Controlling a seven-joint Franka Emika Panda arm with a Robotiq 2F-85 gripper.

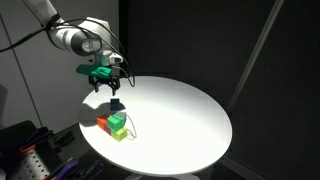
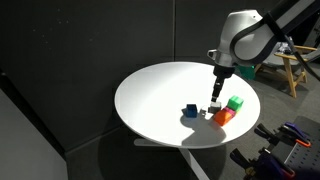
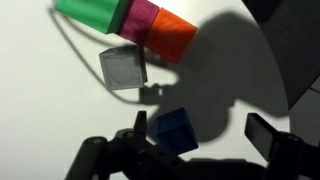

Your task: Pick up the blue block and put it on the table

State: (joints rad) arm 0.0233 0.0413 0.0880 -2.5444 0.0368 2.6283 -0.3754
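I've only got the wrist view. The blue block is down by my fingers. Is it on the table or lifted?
Observer: On the table. The blue block rests flat, and the fingers hang clear above it.
Operator: Are the other blocks near the table's edge?
Observer: Yes. The red block and green block both sit near it.
Operator: What's around the table?
Observer: Dark curtain, in both exterior views.
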